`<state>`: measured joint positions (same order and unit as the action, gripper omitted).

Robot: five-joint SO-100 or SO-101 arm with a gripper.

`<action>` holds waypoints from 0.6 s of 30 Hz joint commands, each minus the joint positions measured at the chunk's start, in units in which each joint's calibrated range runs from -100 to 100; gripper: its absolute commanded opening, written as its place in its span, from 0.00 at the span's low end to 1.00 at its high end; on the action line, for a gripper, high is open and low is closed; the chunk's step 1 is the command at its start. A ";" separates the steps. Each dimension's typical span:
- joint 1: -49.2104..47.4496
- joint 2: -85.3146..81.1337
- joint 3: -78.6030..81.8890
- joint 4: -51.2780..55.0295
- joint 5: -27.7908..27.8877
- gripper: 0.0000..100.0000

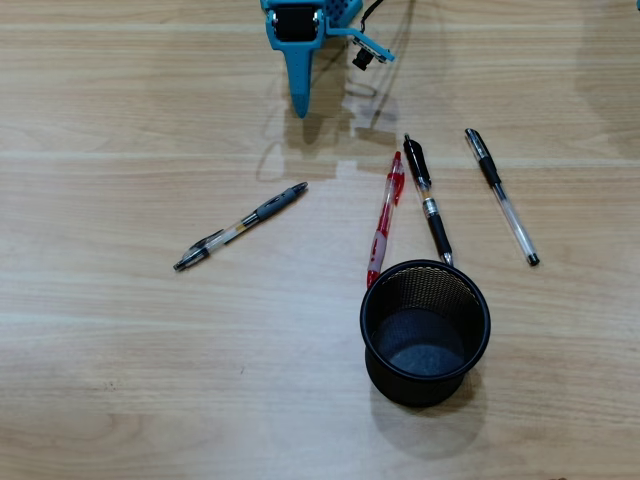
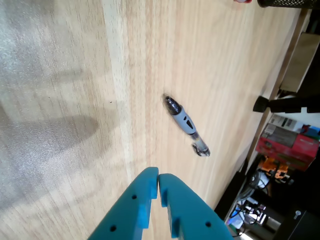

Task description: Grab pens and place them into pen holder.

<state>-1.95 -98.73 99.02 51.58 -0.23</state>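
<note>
We judge that we are at the very start of the job: all four pens lie on the wooden table [image 1: 120,380] and the pen holder [image 1: 426,331] looks empty in the overhead view. Our gripper [image 2: 158,186] carries nothing, and in the wrist view its two teal fingers meet at the tips, so we read it as closed. It hangs above bare table, well short of everything. Just ahead of the fingertips in the wrist view lies the grey-gripped pen [image 2: 186,125], angled across our line of reach; the overhead view shows it off to one side, apart from the others. Further out from the gripper, the red pen [image 1: 384,220] and a black-capped pen [image 1: 427,198] lie close together, their far ends near the holder's rim, and another black-capped pen [image 1: 500,195] lies beyond them. Next, we think, the fingers must spread, turn to straddle the chosen pen's barrel crosswise, and descend over it.
</note>
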 commanded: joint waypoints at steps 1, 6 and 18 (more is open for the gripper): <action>0.35 -0.68 0.25 0.22 0.34 0.02; -0.10 -0.68 0.25 0.22 0.60 0.02; 2.18 -0.68 0.25 0.22 0.29 0.02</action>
<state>-0.52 -98.73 99.02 51.58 -0.03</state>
